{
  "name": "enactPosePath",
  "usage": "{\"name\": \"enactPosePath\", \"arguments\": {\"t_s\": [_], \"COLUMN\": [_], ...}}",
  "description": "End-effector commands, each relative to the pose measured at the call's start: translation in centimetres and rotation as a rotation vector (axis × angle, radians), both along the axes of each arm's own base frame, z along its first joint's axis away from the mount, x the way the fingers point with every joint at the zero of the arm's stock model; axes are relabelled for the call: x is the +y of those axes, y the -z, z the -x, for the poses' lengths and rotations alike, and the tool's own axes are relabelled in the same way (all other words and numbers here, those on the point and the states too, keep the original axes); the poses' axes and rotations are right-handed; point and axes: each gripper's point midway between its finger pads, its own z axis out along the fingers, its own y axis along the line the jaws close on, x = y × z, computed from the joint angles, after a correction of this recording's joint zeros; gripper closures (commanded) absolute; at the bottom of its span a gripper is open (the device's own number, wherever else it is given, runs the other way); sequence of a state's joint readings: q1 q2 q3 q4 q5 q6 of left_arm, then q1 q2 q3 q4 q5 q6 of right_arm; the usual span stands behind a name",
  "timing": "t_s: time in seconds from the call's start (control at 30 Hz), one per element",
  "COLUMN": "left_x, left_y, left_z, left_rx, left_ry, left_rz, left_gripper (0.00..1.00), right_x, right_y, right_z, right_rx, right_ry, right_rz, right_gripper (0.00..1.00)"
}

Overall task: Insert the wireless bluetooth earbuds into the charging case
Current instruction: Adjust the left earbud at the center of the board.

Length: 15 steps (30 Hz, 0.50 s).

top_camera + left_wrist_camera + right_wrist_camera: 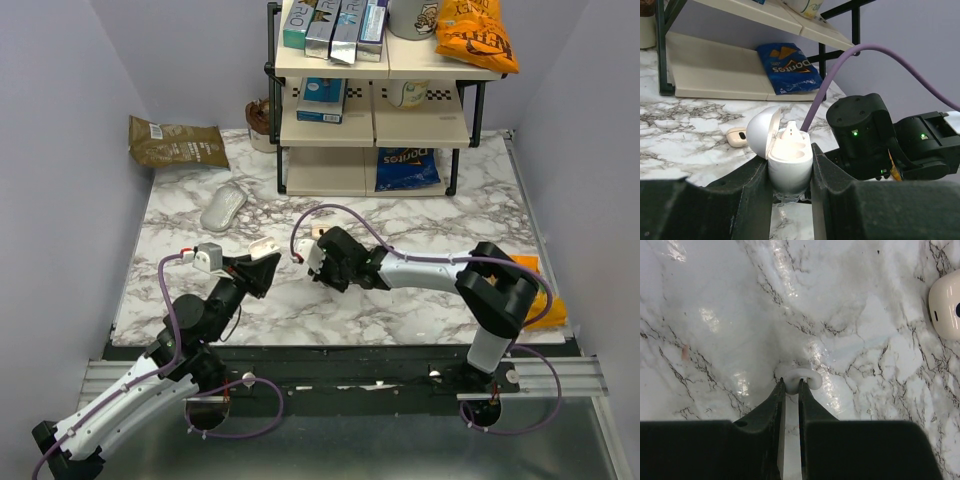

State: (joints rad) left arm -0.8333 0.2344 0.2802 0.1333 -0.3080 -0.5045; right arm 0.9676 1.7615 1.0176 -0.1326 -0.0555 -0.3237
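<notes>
The left tool (789,166) is clamped on the smooth white oval plastic charging case (790,152), one dark finger pressed against each side. The case stands upright with its hinged lid (760,134) swung open. The stem of a white earbud (791,131) pokes up from inside it.

Just to the right of the case, the right tool (791,385) is low over the white marble surface (715,315). Its fingers are nearly together, pinching a second small white earbud (802,375) at their tips.

A beige rounded piece with a dark spot (737,137) lies on the surface just beyond the case, on its lid side. Well beyond the case, a blue crisp bag (787,67) rests on the bottom of the cream shelf rack (715,70).
</notes>
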Motion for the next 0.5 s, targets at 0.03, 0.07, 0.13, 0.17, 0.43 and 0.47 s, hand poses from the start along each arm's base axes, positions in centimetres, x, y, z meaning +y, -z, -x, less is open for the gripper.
{"name": "enactPosePath", "arguments": {"t_s": [0.03,0.07,0.13,0.17,0.43,0.47], "left_x": [0.4,0.3,0.2,0.1,0.3,0.3], "left_y": [-0.3,-0.2,-0.3,-0.3,-0.3,-0.4], "left_z": [-0.2,-0.3,-0.3,-0.3,-0.4,-0.4], "left_rx": [-0.006,-0.002,-0.003,-0.002,-0.001,-0.004], "left_ry": [-0.024,-0.023,-0.021,-0.019,-0.027,-0.028], "left_rz": [0.010,0.008,0.004,0.003,0.001,0.001], "left_gripper": [1.00,1.00,1.00,1.00,1.00,1.00], "right_x": [1.1,1.2,1.0,0.9,-0.2,-0.4], "right_y": [-0.5,-0.7,-0.8,-0.9,-5.0,-5.3], "right_z": [0.9,1.0,1.0,1.0,0.2,0.1], "right_rx": [0.056,0.056,0.056,0.057,-0.019,-0.019], "right_ry": [-0.067,-0.064,-0.054,-0.042,0.069,0.095], "right_rz": [-0.045,-0.052,-0.050,-0.052,-0.131,-0.138], "right_gripper": [0.77,0.73,0.64,0.61,0.40,0.39]}}
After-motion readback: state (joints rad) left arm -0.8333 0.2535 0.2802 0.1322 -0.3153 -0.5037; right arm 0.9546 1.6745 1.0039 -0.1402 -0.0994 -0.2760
